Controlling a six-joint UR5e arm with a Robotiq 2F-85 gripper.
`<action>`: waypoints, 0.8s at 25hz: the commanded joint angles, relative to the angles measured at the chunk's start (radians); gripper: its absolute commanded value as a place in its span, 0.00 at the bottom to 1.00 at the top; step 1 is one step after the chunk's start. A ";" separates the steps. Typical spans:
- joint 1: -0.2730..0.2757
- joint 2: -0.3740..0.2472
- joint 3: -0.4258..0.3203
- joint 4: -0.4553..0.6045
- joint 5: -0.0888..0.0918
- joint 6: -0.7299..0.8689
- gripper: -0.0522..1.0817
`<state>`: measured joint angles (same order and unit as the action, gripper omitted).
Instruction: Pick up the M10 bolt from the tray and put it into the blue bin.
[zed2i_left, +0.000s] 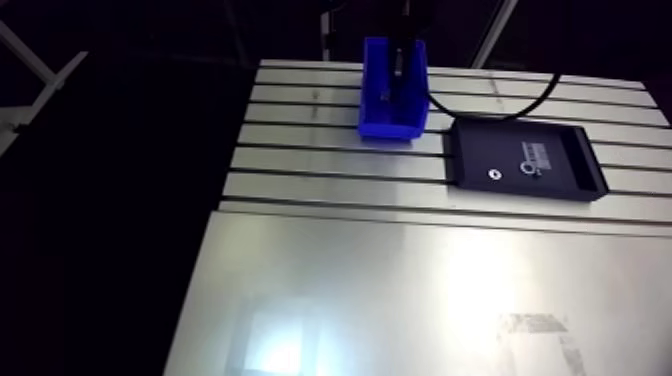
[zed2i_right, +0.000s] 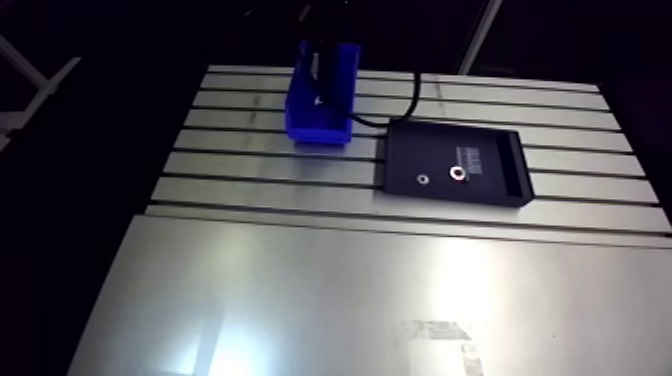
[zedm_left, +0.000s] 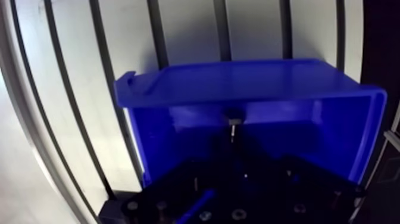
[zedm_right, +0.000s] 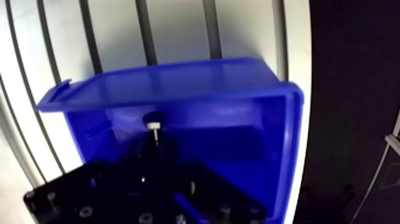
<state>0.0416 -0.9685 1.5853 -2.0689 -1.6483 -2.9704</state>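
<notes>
The pincer (zedm_left: 234, 136) reaches down inside the blue bin (zedm_left: 238, 83), its two dark fingers drawn close together on the bolt (zedm_left: 234, 123). The bolt stands upright between the fingertips with its pale end poking out just ahead of them, near the bin's far wall. The black tray (zed2i_left: 560, 150) lies on the tabletop (zed2i_left: 400, 290) off to one side of the pincer, holding two small metal rings (zed2i_left: 493, 173).

In the arm view the dark wrist (zed2i_left: 405, 18) drops straight down at about twelve o'clock, the gripper (zed2i_left: 401, 78) pointing downward. In the wrist view its two dark fingers sit close together, pinching a small bolt (zedm_left: 234, 122) that protrudes beyond their tips.
</notes>
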 joint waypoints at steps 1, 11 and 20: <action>-0.002 0.015 0.000 -0.001 0.000 0.001 0.94; -0.005 -0.014 0.008 0.000 0.009 0.006 0.05; -0.002 -0.120 0.006 0.005 0.006 0.006 0.05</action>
<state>0.0396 -1.0355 1.5922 -2.0675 -1.6423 -2.9652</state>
